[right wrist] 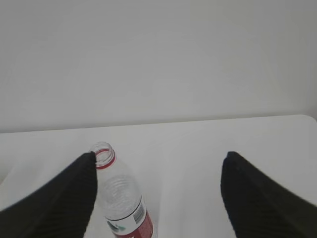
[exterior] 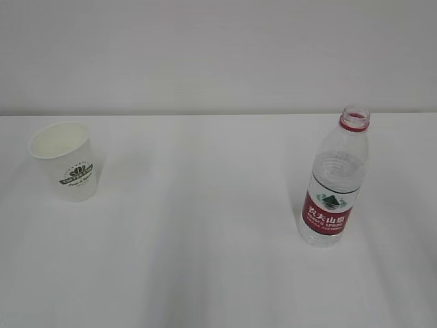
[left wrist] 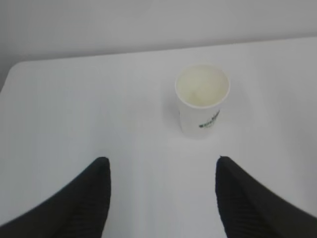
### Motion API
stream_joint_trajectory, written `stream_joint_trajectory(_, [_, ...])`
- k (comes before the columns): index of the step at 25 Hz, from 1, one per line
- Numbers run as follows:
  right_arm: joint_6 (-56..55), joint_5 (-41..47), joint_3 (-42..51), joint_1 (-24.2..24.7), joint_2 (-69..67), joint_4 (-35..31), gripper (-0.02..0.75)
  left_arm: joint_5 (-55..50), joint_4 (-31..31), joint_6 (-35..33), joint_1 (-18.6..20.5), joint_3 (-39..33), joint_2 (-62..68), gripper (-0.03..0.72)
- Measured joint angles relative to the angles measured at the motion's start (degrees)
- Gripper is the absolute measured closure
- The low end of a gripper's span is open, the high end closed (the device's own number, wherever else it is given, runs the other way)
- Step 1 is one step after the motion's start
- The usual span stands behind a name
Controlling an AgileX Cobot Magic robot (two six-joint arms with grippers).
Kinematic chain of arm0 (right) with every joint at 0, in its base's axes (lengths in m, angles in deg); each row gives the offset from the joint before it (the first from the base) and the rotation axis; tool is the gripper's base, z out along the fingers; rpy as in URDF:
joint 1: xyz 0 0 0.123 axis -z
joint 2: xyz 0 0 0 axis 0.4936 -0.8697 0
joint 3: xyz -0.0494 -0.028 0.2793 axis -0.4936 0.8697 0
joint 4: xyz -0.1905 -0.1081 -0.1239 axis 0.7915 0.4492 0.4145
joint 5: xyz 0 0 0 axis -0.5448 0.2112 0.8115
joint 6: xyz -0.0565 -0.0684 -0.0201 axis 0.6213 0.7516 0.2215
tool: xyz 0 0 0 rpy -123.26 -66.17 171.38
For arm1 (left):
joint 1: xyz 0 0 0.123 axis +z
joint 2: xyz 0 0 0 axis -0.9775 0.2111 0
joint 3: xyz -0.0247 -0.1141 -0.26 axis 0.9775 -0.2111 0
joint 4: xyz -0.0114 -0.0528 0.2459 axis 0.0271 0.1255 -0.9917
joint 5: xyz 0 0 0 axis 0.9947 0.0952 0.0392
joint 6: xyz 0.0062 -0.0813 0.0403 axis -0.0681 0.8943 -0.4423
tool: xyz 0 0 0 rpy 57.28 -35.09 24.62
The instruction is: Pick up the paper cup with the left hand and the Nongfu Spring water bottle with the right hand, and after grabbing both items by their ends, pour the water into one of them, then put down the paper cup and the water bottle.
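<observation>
Exterior view: your cup (exterior: 65, 161) stands far left and the uncapped bottle (exterior: 334, 184) right, well apart on the table (exterior: 205, 260). Both grippers (left wrist: 161, 171) (right wrist: 158, 166) are spread wide, empty. The bottle stands off-centre beyond your right gripper, untouched; closing there would meet only air.

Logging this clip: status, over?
Both end effectors open, empty. Cup upright, left; bottle upright, uncapped, right. Nothing between them on table.
</observation>
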Motion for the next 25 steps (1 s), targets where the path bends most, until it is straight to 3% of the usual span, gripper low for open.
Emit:
stream_joint_trajectory(13, [0.0, -15.0, 0.0, 0.0, -8.8, 1.9, 0.150, 16.5, -1.9, 0.0, 0.0, 0.7, 6.9, 0.204])
stream_joint_trajectory(25, [0.0, -21.1, 0.0, 0.0, -9.5, 4.2, 0.150, 28.6, -1.9, 0.0, 0.0, 0.7, 11.6, 0.226])
